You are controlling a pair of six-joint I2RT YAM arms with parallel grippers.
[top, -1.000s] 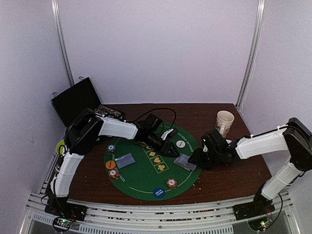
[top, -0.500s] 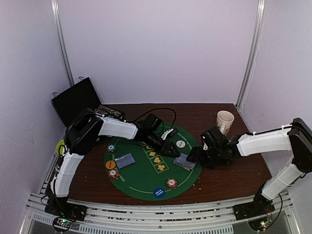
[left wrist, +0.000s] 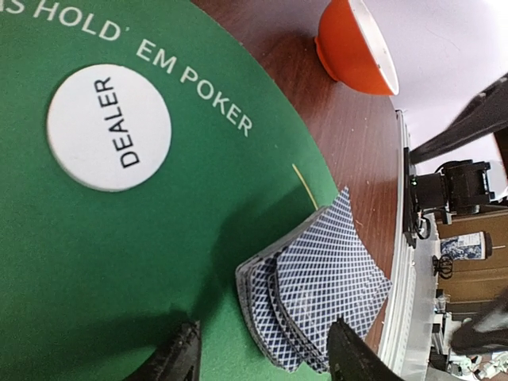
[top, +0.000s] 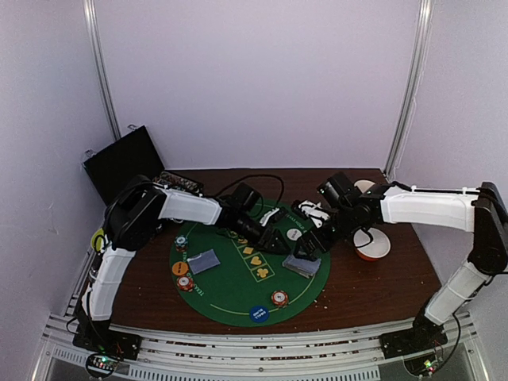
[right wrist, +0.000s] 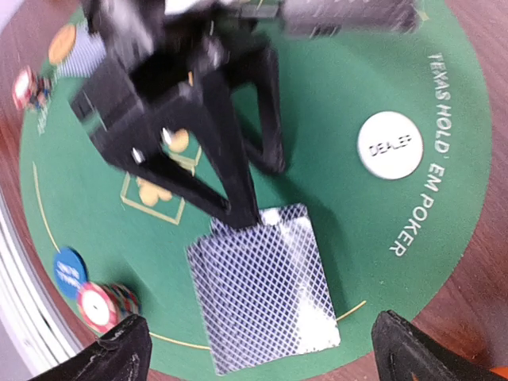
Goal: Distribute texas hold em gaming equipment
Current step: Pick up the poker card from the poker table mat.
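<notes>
Overhead: found the cards [top: 304, 266] stacked at the right edge of the green mat [top: 230, 292], within both arms' reach. Left wrist: saw left gripper [left wrist: 264, 343] half open, empty, beside them. Right wrist: saw right gripper [right wrist: 260, 337] wide open above, empty.

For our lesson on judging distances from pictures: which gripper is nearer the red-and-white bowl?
Right. The right gripper hangs just left of the bowl; the left gripper sits farther left, over the green mat.
</notes>
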